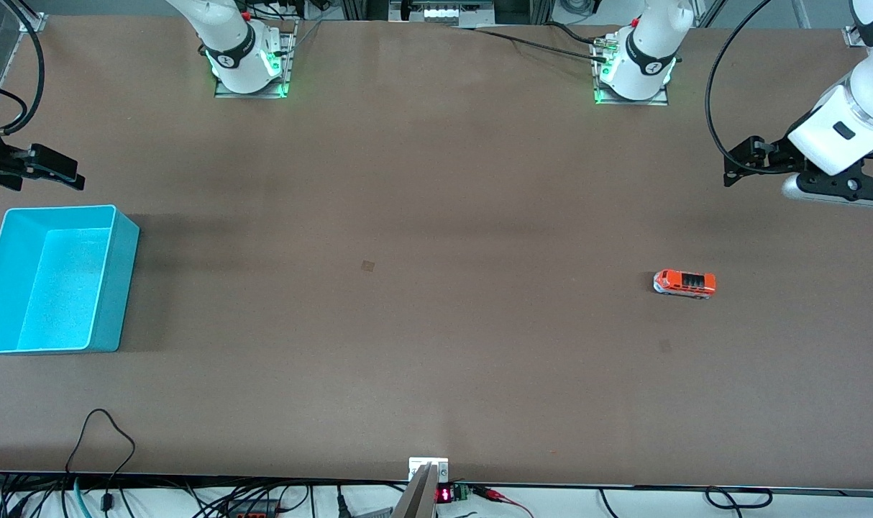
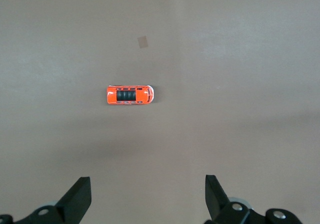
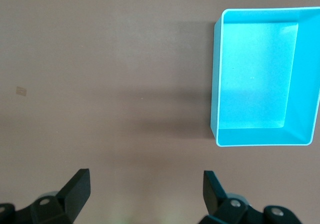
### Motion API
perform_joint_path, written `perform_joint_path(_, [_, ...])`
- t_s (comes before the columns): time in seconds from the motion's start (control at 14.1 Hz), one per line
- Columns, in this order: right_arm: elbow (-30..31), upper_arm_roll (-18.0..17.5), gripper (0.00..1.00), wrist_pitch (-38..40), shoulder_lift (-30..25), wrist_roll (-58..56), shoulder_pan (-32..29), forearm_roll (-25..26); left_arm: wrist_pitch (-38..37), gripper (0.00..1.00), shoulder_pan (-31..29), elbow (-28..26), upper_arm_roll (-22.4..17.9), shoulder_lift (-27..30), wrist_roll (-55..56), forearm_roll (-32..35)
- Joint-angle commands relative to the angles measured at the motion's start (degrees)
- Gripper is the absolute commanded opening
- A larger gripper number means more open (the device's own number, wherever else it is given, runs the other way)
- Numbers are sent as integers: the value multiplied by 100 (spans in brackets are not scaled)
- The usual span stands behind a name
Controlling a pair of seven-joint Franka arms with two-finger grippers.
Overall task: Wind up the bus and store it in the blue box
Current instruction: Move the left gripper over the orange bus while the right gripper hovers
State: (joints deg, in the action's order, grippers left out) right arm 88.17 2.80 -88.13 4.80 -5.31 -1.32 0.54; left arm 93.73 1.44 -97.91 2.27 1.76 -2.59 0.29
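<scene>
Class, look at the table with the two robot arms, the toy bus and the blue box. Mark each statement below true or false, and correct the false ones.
1. The bus lies inside the blue box. False: it stands on the bare table toward the left arm's end, while the box, toward the right arm's end, holds nothing.
2. The left claw is open and holds nothing. True.
3. The right claw is shut on the bus. False: it is open and empty, up in the air beside the box.
4. The bus stands upright, its dark slatted roof facing up. True.
5. The box lies tipped on its side. False: it sits flat, open top up.
</scene>
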Motion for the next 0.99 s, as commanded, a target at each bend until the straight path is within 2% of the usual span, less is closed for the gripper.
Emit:
perform_joint_path(0.0, [51, -7, 100, -81, -32, 57, -8, 60, -153, 100, 15, 202, -16, -97, 83, -73])
perform_joint_path(0.35, [51, -7, 100, -125, -23, 57, -17, 69, -162, 100, 14, 202, -25, -105, 66, -64])
perform_joint_path(0.57, [51, 10, 100, -125, 20, 57, -35, 61, -486, 100, 14, 202, -25, -105, 48, -64])
perform_joint_path(0.92, [51, 19, 100, -134, 363, 48, -44, 16, -1767, 100, 93, 194, -16, -114, -40, -73])
